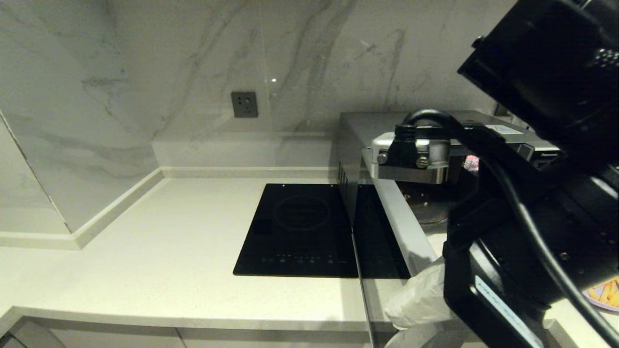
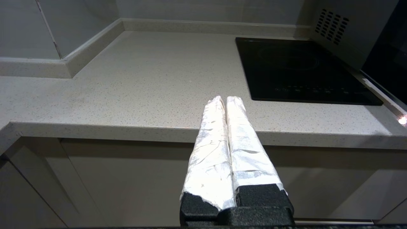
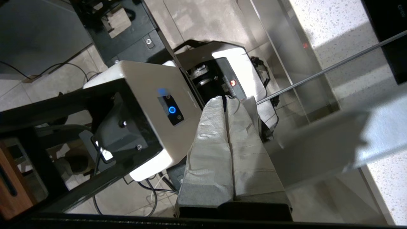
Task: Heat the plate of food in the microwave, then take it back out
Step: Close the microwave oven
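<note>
The microwave [image 1: 387, 145] stands right of the cooktop [image 1: 300, 232], its door [image 1: 382, 241] swung open toward the counter edge. The plate of food [image 1: 604, 292] sits on the counter right of the microwave, not inside yet. The right gripper [image 3: 227, 98], fingers together and empty, hangs by the door's outer edge. It should clear the door first, then spread wide and approach the plate's rim low and level. The left gripper [image 2: 222, 100], fingers together, waits left of the cooktop.
</note>
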Motion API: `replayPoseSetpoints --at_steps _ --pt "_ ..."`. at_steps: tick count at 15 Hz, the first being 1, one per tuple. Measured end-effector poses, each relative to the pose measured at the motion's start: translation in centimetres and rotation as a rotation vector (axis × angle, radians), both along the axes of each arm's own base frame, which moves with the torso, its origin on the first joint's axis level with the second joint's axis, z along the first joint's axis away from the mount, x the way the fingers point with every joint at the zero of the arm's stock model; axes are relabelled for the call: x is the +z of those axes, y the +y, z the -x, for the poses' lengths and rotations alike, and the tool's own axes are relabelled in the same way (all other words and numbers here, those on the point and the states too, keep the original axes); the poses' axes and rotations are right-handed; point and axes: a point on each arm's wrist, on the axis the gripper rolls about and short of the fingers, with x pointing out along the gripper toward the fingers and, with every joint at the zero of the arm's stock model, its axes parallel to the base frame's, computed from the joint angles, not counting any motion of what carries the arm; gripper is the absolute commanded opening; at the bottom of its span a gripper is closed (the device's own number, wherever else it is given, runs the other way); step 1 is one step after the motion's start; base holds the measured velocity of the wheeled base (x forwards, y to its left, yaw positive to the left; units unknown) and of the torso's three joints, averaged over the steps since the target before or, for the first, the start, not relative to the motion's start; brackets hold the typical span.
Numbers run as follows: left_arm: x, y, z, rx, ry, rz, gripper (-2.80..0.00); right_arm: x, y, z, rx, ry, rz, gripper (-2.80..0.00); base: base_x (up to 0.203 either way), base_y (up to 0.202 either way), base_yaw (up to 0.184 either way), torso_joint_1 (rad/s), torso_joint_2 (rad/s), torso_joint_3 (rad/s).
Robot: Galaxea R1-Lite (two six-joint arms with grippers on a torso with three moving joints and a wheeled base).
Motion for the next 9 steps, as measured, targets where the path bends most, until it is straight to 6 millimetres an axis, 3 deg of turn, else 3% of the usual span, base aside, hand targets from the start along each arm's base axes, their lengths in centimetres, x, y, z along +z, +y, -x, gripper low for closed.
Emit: replayPoseSetpoints --at_steps 5,9 --pt "0.0 0.0 0.0 -0.001 0.000 0.000 -2.80 -1.1 1.0 -1.2 -0.093 -0.049 0.034 -2.80 0.000 0.000 0.000 0.000 0.00 0.000" --pt "0.0 0.0 0.0 -0.001 0.000 0.000 -2.80 -1.6 -0.7 -2.0 -0.182 -0.079 0.069 -2.80 0.000 0.000 0.000 0.000 0.00 0.000"
